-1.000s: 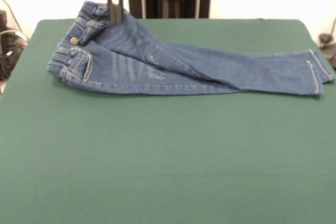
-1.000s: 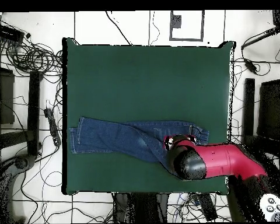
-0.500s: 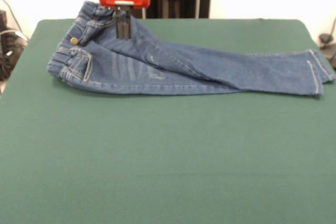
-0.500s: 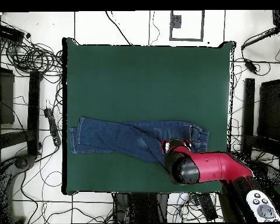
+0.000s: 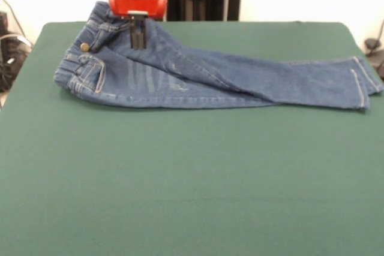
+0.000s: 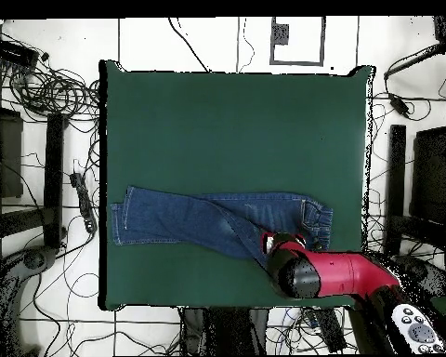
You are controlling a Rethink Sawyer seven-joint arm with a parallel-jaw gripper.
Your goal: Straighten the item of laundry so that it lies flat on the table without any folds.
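The green table (image 5: 192, 178) carries the jeans (image 5: 204, 76) along its robot-side edge, legs crossed over each other, waistband toward one corner. The gripper (image 5: 137, 39) holds its closed-together fingers (image 5: 137, 34) above the hip fabric near the waistband.

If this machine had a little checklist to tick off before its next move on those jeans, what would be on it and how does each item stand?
1. Jeans fully on the table: ok.
2. Jeans flat, no folds: not ok; the legs overlap and the waistband is bunched.
3. Gripper over the jeans near the waist: ok.
4. Gripper holding cloth: no.
5. Bare table around the jeans for spreading: ok.
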